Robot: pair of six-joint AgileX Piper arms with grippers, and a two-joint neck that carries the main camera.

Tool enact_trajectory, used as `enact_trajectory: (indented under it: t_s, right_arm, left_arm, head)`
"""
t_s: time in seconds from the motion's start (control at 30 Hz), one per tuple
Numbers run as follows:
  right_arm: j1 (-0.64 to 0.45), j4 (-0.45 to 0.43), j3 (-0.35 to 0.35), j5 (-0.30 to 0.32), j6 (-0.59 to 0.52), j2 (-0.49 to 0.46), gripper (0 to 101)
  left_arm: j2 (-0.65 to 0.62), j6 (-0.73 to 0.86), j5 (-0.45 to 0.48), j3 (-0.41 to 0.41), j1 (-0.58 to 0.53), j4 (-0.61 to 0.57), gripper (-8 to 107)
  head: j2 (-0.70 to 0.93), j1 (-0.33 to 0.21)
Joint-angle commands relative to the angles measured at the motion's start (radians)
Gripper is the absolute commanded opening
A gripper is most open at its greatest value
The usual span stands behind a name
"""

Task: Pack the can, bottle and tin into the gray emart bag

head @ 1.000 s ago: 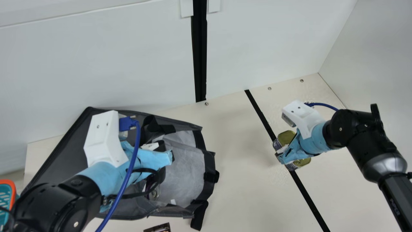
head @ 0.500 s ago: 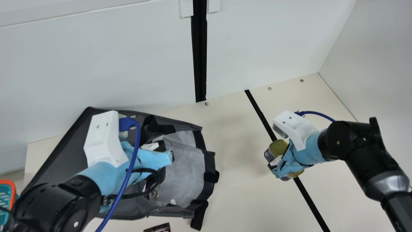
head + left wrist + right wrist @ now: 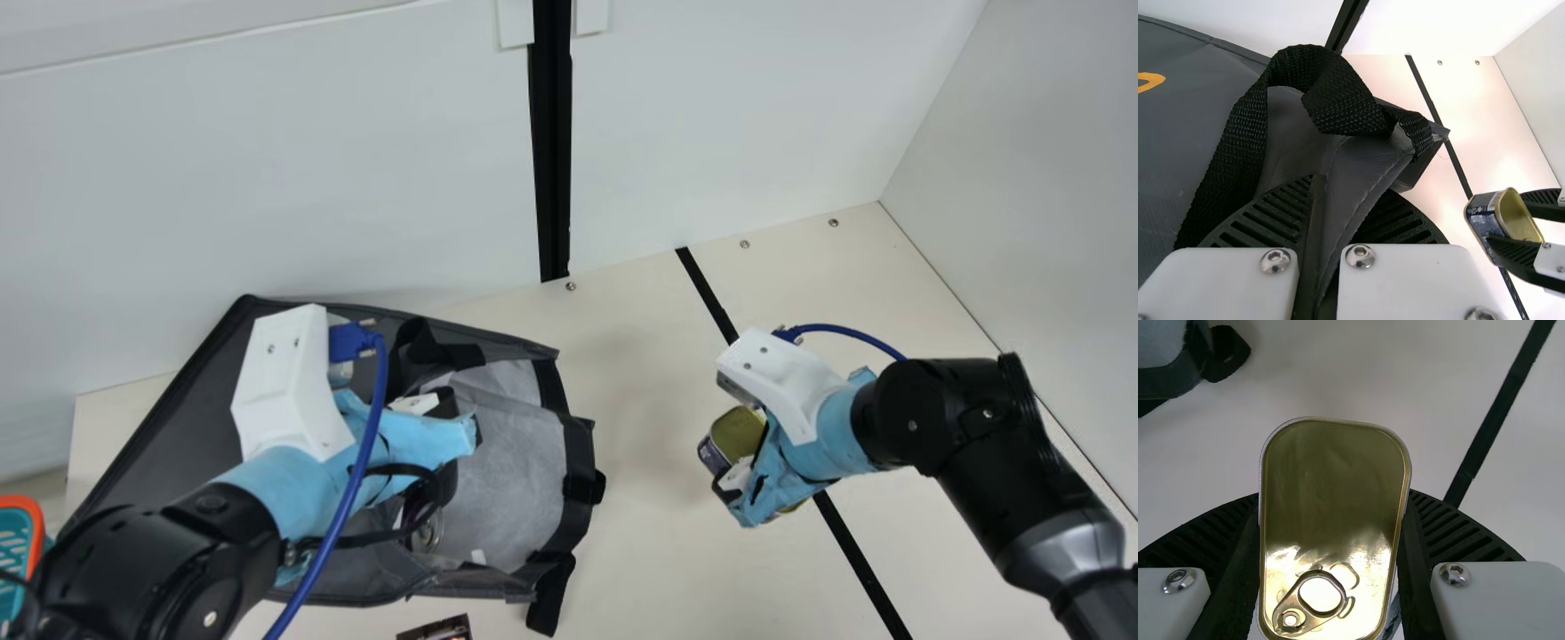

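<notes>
Black, white and pale blue, at 8 and 4 o'clock
In the main view, the round-jointed black left arm [image 3: 151, 569] and black right arm [image 3: 933, 413] each have a crinkled pale blue wrap, a white angular housing with 2 small screws, and a blue cable; the right adds a silver-grey band [image 3: 1058, 542]. Wrist views: black ribbed fingers [image 3: 1465, 540], white plates [image 3: 1505, 600], silver socket screws [image 3: 1454, 574].

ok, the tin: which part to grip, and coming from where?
I'd grip the tin across its two long side walls, coming in from the ring-pull face. Those walls look near parallel, and that face points at the right gripper, which already straddles them.
</notes>
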Motion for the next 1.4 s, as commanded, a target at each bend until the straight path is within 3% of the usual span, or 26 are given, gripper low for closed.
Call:
enact_trajectory:
  t_s: [0.0,0.97,1.37]
  right_arm:
    - [0.018,-0.005,0.001,0.002,0.005,-0.003,0]
    - [0.302,-0.007,0.052,0.021,0.02,-0.064,0]
    - [0.357,0.115,0.072,-0.037,-0.057,-0.077,0]
  left_arm:
    - [0.0,0.0,0.0,0.0,0.0,0.0,10]
    - [0.0,0.0,0.0,0.0,0.0,0.0,10]
    - [0.0,0.0,0.0,0.0,0.0,0.0,10]
  head:
    - [-0.002,-0.023]
    - [-0.002,-0.023]
    - [-0.002,-0.023]
